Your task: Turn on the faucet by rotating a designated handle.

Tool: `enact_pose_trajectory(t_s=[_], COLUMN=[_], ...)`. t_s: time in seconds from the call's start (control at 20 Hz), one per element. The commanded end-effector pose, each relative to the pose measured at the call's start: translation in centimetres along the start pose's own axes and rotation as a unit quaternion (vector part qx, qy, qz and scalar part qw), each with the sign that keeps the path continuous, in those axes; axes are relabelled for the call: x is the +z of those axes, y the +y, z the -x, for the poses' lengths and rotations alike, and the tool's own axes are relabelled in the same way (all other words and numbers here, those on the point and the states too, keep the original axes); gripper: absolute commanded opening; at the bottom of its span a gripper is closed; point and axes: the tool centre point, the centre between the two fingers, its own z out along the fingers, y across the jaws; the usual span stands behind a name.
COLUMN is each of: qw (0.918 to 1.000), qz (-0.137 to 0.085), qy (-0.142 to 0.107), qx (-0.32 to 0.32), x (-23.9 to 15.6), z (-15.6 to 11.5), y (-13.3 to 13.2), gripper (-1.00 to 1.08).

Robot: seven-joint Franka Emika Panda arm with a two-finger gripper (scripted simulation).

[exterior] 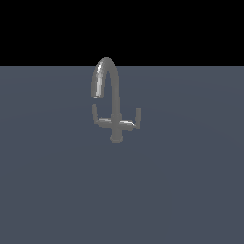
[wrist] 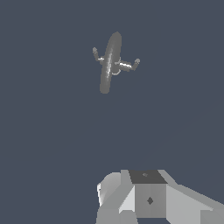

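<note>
Faucet (exterior: 113, 102) alone on grey floor (exterior: 190, 190)

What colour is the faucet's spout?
Plain grey metal with pale highlights, no pattern; the spout shows best in the exterior view.

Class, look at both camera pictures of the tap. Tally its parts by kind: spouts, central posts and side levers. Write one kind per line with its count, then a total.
Arched spout: 1
Central post: 1
Side levers: 2, the handle on the side the spout's mouth curves toward, and its twin lever opposite
Total: 4 parts, all grey, forming one faucet
</note>
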Motion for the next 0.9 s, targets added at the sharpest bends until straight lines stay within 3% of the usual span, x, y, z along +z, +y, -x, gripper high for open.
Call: enact_pose_trajectory(t_s=[0.0, 0.55, 0.85], qw=[1.0, 0.9998, 0.9998], qz=[0.0, 0.013, 0.017], qy=[0.0, 0.013, 0.008], qx=[0.0, 0.0, -0.01], x=[0.0, -0.7, -0.6], z=[0.0, -0.7, -0.8], y=[0.0, 1.3, 1.3], gripper=[-1.0, -1.0, -1.0])
